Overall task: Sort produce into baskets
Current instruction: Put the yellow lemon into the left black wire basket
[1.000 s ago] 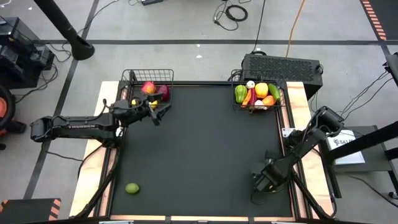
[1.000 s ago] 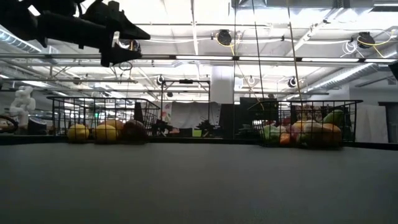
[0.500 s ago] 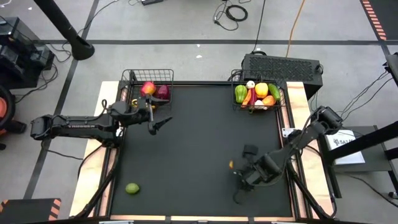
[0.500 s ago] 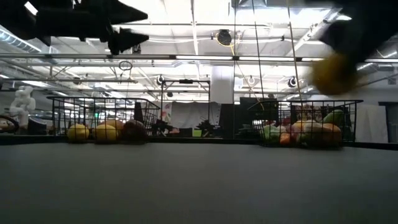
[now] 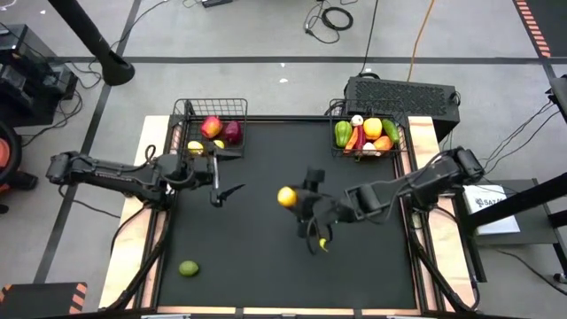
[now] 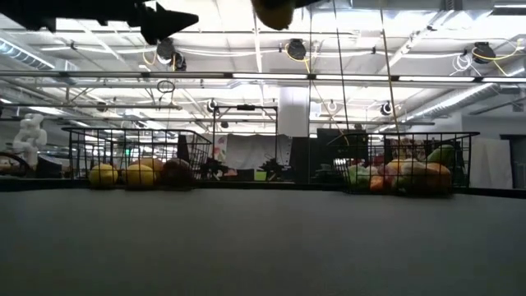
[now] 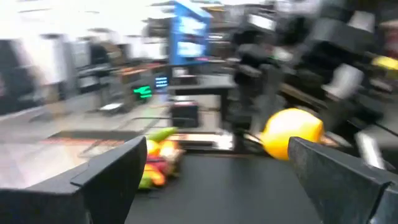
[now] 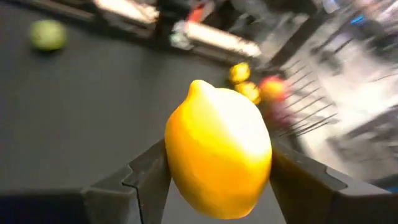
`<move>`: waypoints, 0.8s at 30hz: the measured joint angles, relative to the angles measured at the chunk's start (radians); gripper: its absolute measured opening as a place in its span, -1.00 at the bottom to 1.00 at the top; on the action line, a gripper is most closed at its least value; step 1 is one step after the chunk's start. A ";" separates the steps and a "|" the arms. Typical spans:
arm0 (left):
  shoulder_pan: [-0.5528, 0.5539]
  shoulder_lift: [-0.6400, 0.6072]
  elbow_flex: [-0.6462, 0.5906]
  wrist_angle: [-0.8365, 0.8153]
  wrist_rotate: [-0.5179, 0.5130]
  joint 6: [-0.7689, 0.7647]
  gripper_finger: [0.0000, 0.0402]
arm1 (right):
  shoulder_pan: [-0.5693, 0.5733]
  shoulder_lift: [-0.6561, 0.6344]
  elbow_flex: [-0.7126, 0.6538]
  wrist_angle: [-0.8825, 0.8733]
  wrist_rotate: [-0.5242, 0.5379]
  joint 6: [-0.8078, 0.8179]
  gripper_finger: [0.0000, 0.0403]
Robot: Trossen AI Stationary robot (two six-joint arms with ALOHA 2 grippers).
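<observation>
The right gripper (image 5: 292, 198) grips a lemon (image 5: 286, 197) above mid-table; the left gripper (image 5: 223, 173) hangs spread and empty, its fingertips sharp, near the left basket (image 5: 189, 110).

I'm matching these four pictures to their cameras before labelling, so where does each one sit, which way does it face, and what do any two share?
High view: overhead, straight down on the black table; both arms, the left gripper open.
Low view: table height, level towards two black wire-mesh baskets.
Left wrist view: past its dark fingers, towards the right arm.
Right wrist view: on the right gripper, facing the left basket.
Shared: the yellow lemon it grips shows in all four.
</observation>
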 joint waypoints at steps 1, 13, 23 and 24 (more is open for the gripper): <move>-0.014 0.006 0.013 -0.002 -0.068 -0.021 0.97 | -0.015 0.000 0.000 0.027 0.021 -0.030 0.16; -0.061 0.166 0.046 0.037 -0.280 -0.133 0.97 | -0.162 0.171 0.001 0.268 0.203 -0.239 0.17; -0.058 0.334 0.097 0.030 -0.330 -0.212 0.97 | -0.189 0.249 0.000 0.353 0.215 -0.332 0.17; -0.058 0.346 0.101 0.025 -0.330 -0.215 0.97 | -0.191 0.248 0.000 0.354 0.216 -0.332 0.17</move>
